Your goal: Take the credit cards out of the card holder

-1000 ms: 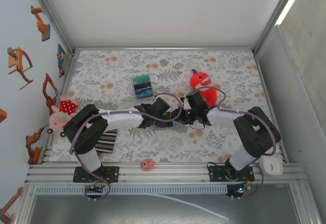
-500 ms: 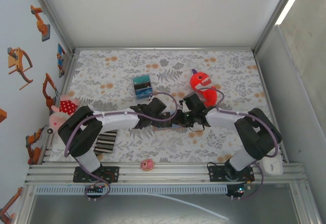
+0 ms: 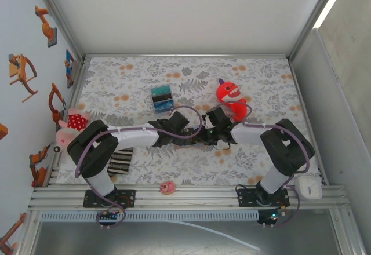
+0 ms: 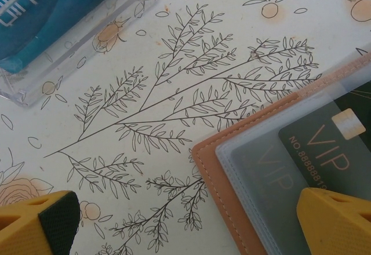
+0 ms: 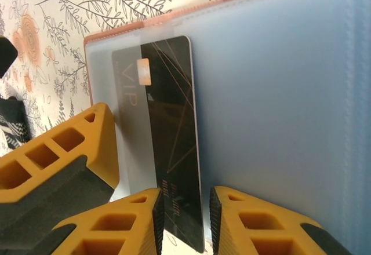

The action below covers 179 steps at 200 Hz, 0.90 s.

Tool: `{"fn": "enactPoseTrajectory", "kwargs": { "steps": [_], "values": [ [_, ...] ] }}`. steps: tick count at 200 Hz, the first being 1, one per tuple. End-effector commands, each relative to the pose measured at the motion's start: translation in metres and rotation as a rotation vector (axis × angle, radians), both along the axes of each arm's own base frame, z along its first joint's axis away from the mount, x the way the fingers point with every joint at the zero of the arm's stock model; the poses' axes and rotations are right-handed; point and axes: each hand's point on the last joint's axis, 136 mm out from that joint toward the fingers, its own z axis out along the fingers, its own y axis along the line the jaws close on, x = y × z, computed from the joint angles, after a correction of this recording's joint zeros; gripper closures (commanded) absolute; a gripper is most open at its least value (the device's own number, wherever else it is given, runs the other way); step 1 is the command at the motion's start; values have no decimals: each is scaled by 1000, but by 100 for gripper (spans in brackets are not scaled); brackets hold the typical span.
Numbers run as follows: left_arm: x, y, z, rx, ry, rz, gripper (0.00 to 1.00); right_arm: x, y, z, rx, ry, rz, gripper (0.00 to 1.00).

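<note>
Reaching for dark VIP card [image 5: 174,121] with narrowed right gripper [image 5: 183,220] fingertips, card holder [image 5: 278,93] open beneath, left gripper [image 4: 186,219] spread wide over its corner.

Count one card holder [image 4: 208,168] and one dark VIP card [image 5: 174,127] in plain sight. You have two grippers: the left gripper [image 4: 185,226] and the right gripper [image 5: 182,220]. Count three toys: one red toy [image 3: 229,95], one spotted toy [image 3: 71,126] and one small pink toy [image 3: 167,186]. Count one clear case [image 3: 162,98] and one striped pad [image 3: 120,161].
</note>
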Motion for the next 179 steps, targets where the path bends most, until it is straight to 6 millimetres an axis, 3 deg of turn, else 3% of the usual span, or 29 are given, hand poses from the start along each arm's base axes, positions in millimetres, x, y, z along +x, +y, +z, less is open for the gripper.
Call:
{"fn": "enactPoseTrajectory", "kwargs": {
  "steps": [1,45,93,138,179],
  "values": [
    [-11,13,-18,59,61,6,3,2,12,5,62,-4,5,74],
    [-14,17,-24,73,75,15,3,5,18,8,100,-14,6,83],
    [-13,22,-21,83,61,26,2,7,4,4,14,-44,-14,100],
    [-10,25,-18,81,51,34,2,8,-22,16,-140,-120,2,100],
    [-6,24,-6,59,25,34,1,9,-26,37,-163,-205,51,100]
  ]
}}
